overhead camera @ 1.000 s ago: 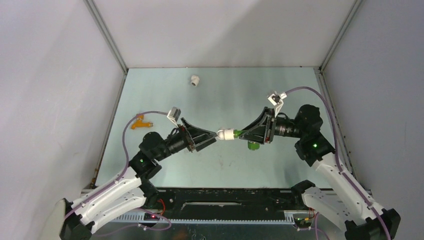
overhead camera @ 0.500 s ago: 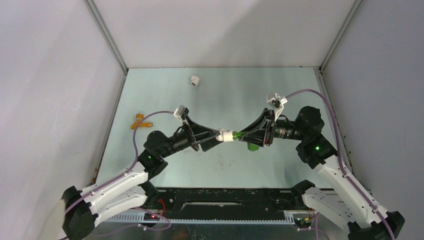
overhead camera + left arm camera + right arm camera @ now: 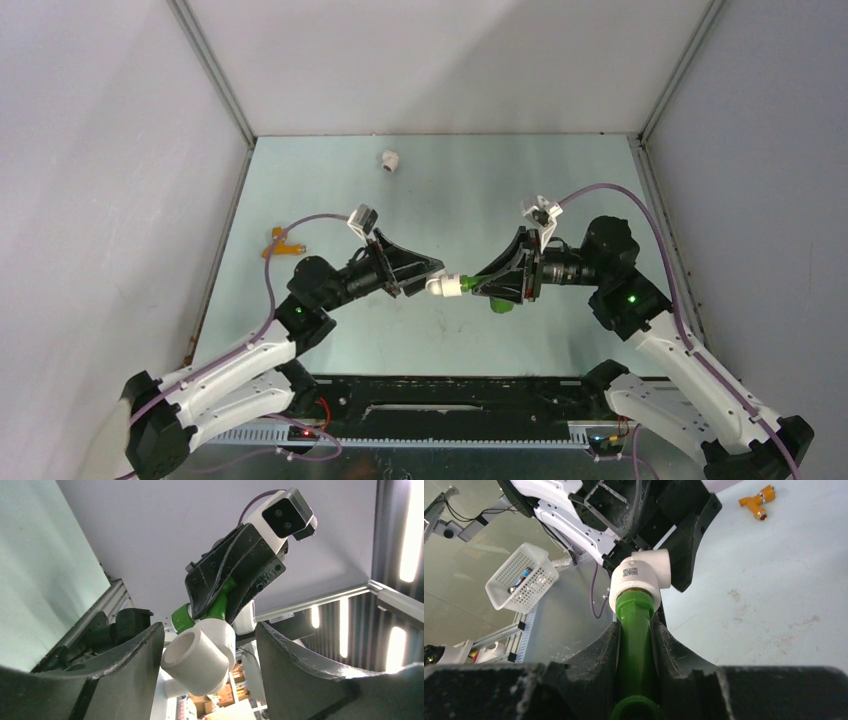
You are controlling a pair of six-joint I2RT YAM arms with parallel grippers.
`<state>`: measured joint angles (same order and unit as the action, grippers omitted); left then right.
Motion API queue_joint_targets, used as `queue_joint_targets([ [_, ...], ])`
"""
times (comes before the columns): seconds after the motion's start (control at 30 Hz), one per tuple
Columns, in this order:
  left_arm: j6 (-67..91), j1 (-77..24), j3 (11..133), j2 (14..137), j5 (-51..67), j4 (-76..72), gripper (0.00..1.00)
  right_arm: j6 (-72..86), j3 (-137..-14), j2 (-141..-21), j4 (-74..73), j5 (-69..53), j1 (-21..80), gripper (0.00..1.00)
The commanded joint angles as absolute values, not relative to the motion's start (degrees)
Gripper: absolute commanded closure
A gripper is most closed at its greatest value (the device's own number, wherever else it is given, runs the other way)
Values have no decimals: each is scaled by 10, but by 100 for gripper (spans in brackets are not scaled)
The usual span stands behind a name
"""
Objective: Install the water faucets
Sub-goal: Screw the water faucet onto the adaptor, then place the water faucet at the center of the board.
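Above table (image 3: 330, 190), right claw (image 3: 634, 630) clamps faucet (image 3: 637, 652); left claw (image 3: 210, 630) seemingly open.

Right fingers (image 3: 599, 655) clamp the green faucet (image 3: 636, 640) from both sides; its body runs up the frame centre. A white elbow fitting (image 3: 644, 577) with a small printed label sits on its far end. Left fingers (image 3: 691, 540), black, flank the fitting; contact not discernible. An orange faucet (image 3: 756, 500) lies on the pale worktop (image 3: 774, 605), upper right, well apart. A white mesh basket (image 3: 521, 577) sits at left, beyond the worktop edge.
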<state>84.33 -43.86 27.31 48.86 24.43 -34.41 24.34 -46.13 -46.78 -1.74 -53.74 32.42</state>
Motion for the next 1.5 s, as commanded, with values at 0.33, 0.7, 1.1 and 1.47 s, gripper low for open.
queue_joint_targets([
  [0.33,687,-443,360,450,264,-238,30,240,-487,-481,-64,-474,345,100],
  [0.7,641,-443,376,438,268,-228,30,342,-487,-535,-61,-483,343,100],
  [1.1,481,-443,393,390,218,-147,33,439,-487,-589,-50,-506,328,100],
  [1.47,274,-443,435,371,107,73,13,344,-442,-683,-107,-493,254,100],
])
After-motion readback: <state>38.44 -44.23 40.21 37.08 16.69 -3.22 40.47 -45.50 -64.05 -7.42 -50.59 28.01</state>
